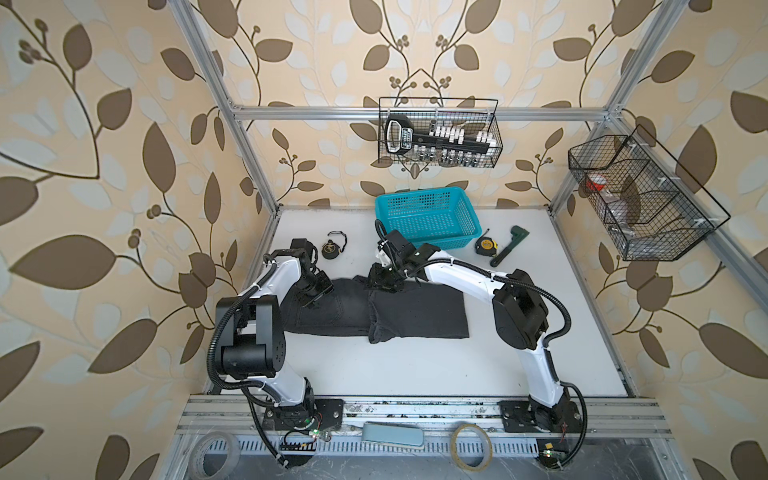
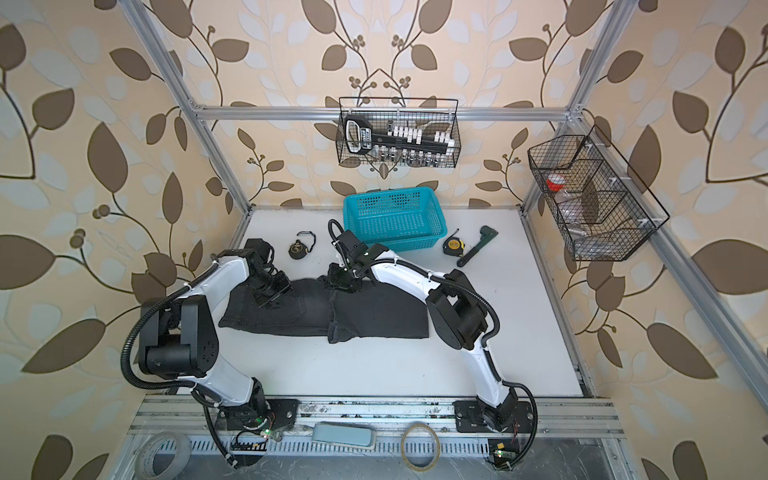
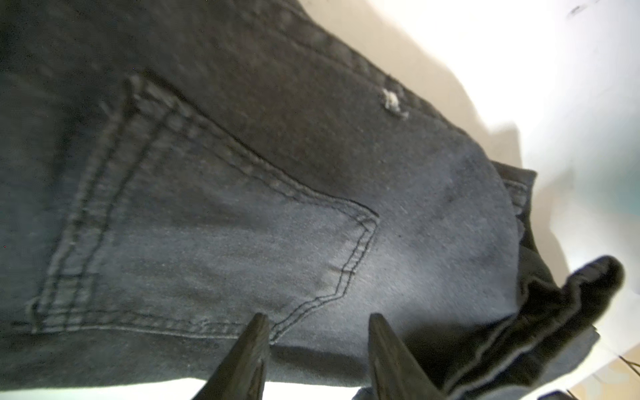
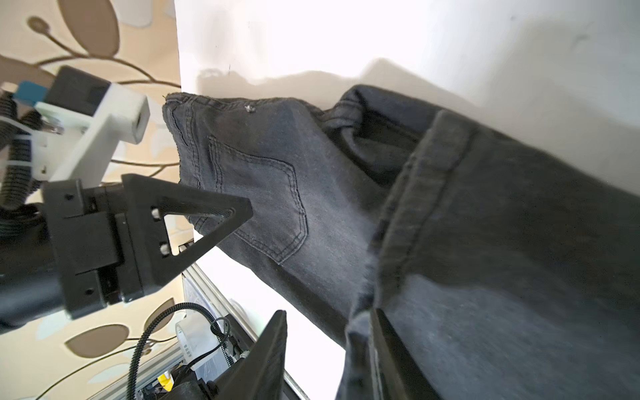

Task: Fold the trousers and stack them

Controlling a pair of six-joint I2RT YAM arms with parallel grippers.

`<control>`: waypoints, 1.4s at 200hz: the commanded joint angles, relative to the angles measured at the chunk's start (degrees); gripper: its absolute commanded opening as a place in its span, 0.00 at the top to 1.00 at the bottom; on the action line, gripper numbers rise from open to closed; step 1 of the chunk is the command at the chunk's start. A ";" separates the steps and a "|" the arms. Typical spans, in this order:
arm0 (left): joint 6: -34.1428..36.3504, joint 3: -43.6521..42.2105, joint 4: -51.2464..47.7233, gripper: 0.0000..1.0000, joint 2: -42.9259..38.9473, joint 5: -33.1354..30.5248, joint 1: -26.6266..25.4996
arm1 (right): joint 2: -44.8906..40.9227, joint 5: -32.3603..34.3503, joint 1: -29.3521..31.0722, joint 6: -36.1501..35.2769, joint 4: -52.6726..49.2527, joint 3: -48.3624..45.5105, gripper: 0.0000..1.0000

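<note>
The trousers (image 1: 415, 311) are dark charcoal denim and lie across the middle of the white table (image 1: 374, 365), on the near side of the teal basket (image 1: 428, 216); the legs are folded back over themselves, so their hems (image 4: 426, 194) end near the garment's middle and the seat lies bare on the left. Both top views give this whole outline but little detail of the cloth; the left wrist view shows the double-stitched back pocket (image 3: 207, 242) and a small white frayed spot (image 3: 393, 102) by a seam; the right wrist view shows the thick hem band lying over the seat, and the left gripper (image 4: 246, 210) from the side above that pocket. Its fingers (image 3: 258, 332) stand moderately apart over the pocket's pointed end, with nothing between them. The right gripper (image 4: 327, 322) is at the folded leg's hem with its jaws parted; the cloth edge lies partly in the gap, one finger against it, not clamped.
</note>
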 commanded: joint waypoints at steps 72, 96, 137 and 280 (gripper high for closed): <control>-3.97 4.82 1.67 0.52 -3.06 15.41 -8.93 | -26.89 5.25 -8.05 -15.61 -6.42 -29.94 0.62; -5.59 7.00 3.53 0.53 -2.01 17.60 -13.02 | -31.78 10.61 -9.64 -19.31 -7.81 -38.40 0.60; -5.74 11.46 4.28 0.58 1.27 20.11 -22.62 | -36.52 14.39 -14.75 -21.43 -4.29 -48.17 0.51; -0.40 -1.51 -4.96 0.73 5.88 3.53 -31.43 | -30.63 10.33 -16.94 -20.87 6.32 -53.69 0.49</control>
